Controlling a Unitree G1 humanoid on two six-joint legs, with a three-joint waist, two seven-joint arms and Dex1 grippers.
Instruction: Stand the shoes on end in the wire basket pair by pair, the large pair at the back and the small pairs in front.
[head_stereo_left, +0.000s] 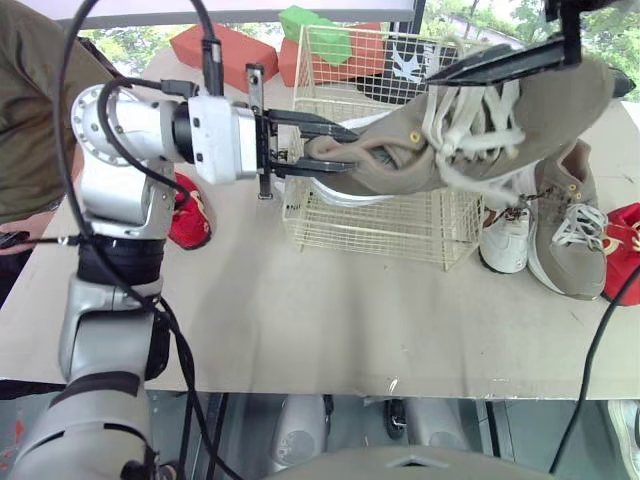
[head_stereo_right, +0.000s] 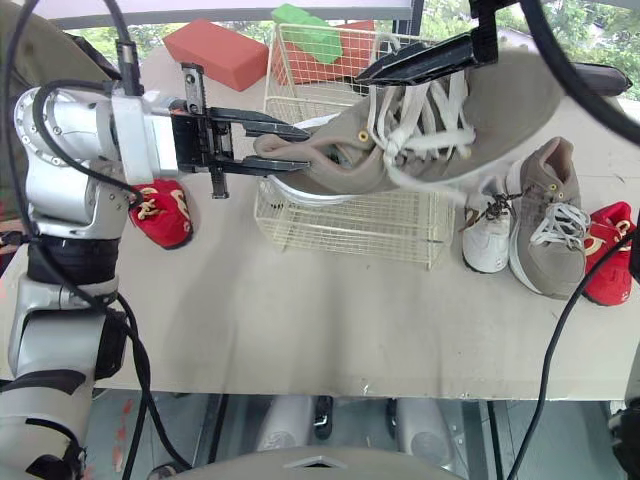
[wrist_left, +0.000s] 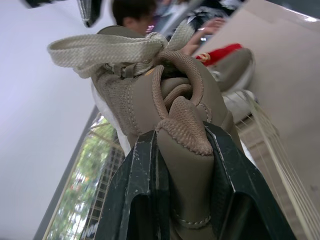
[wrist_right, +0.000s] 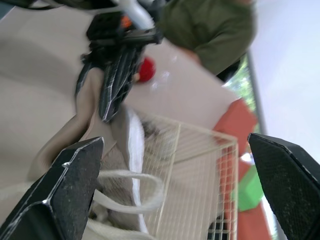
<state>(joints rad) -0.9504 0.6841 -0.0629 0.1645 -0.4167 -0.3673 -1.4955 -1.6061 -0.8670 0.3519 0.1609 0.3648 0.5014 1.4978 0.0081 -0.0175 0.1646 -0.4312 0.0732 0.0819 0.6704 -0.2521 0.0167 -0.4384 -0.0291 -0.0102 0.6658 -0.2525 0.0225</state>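
Observation:
A large taupe shoe (head_stereo_left: 480, 125) with pale laces hangs on its side over the cream wire basket (head_stereo_left: 400, 235), heel to the left. My left gripper (head_stereo_left: 330, 150) is shut on its heel collar, and the left wrist view shows the fingers (wrist_left: 135, 200) pinching the padded heel (wrist_left: 185, 130). My right gripper (head_stereo_left: 525, 80) is open and straddles the shoe's front, fingers (wrist_right: 70, 185) wide apart over the laces. On the table right of the basket lie the matching taupe shoe (head_stereo_left: 570, 225), a small white shoe (head_stereo_left: 505, 235) and a small red shoe (head_stereo_left: 625, 235). Another red shoe (head_stereo_left: 190, 215) lies left of the basket.
Red blocks (head_stereo_left: 225, 50) and a green block (head_stereo_left: 315, 25) sit behind the basket. A person in an olive top (head_stereo_left: 30, 100) stands at the table's left side. Bare tabletop (head_stereo_left: 300, 320) stretches from the basket to the front edge.

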